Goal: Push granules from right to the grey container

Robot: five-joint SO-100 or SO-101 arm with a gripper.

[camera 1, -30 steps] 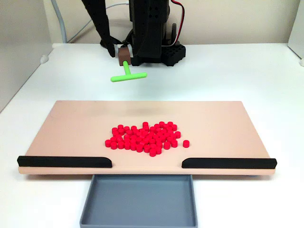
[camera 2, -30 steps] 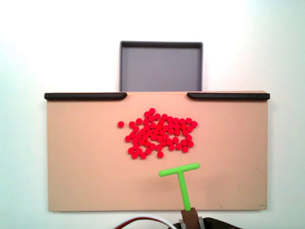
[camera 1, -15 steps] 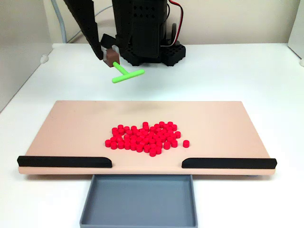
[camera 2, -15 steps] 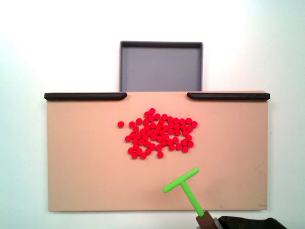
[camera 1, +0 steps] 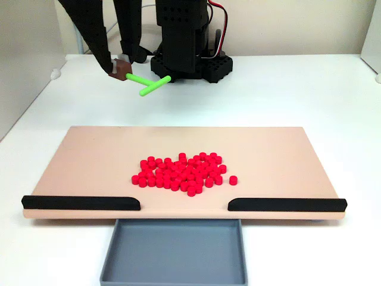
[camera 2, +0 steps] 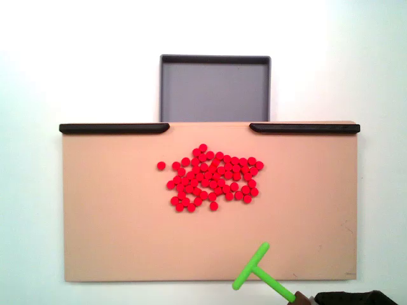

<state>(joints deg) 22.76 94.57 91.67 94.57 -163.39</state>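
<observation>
The red granules [camera 1: 181,174] [camera 2: 212,179] lie in a loose cluster at the middle of the tan board [camera 1: 89,155] [camera 2: 108,222]. The grey container [camera 1: 174,253] [camera 2: 215,89] sits empty against the board's edge, at the gap between two black strips. My gripper [camera 1: 121,64] hovers beyond the board's opposite edge, shut on the brown handle block of a green T-shaped stick [camera 1: 147,83] [camera 2: 256,272]. The stick hangs in the air, tilted, with its crossbar toward the board and well short of the granules.
Black strips [camera 1: 81,202] [camera 1: 286,204] line the board's edge on either side of the container gap. The arm's black base [camera 1: 190,62] stands behind the board on the white table [camera 1: 297,89]. A wall [camera 1: 24,53] closes the left side in that fixed view.
My gripper has swung sideways with the green stick, leftward in the front fixed view and rightward in the top one, and the stick has turned. The granules have not moved.
</observation>
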